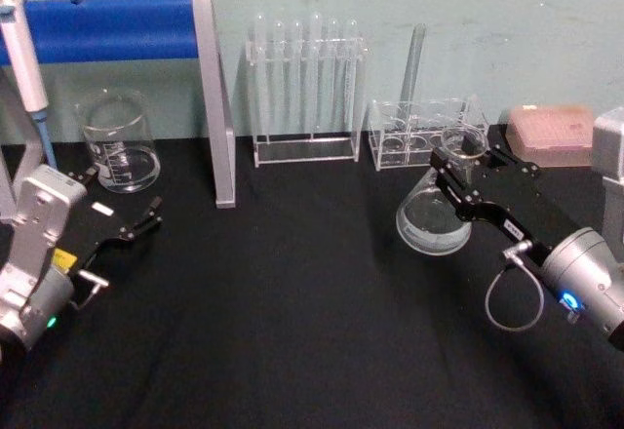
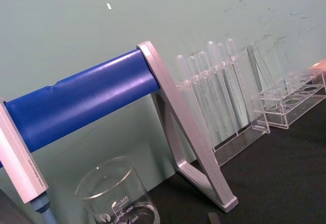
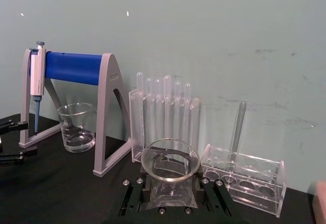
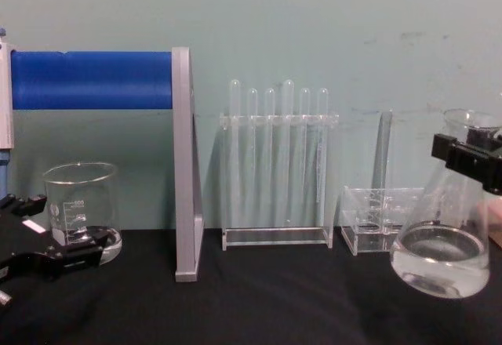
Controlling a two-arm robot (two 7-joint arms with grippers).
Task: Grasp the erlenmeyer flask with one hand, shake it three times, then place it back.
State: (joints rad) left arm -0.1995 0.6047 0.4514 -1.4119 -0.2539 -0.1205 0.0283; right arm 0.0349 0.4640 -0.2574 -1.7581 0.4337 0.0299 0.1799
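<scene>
The erlenmeyer flask [image 1: 432, 216] is clear glass with a little liquid in its wide base. It is at the right of the black table, tilted, with its neck leaning right. My right gripper [image 1: 462, 161] is shut on the flask's neck just under the rim. In the chest view the flask [image 4: 439, 259] shows large at the right edge, with the right gripper [image 4: 471, 155] clamped across its neck. In the right wrist view I look down into the flask's rim [image 3: 169, 159] between the black fingers [image 3: 133, 197]. My left gripper [image 1: 136, 226] rests open at the left, in front of the beaker.
A glass beaker [image 1: 120, 146] stands at the back left under a blue-barred stand [image 1: 216, 107] that holds a pipette [image 1: 24, 58]. A tall test tube rack [image 1: 304, 88] and a low rack [image 1: 419, 136] line the back wall. A pink box [image 1: 551, 132] sits behind my right arm.
</scene>
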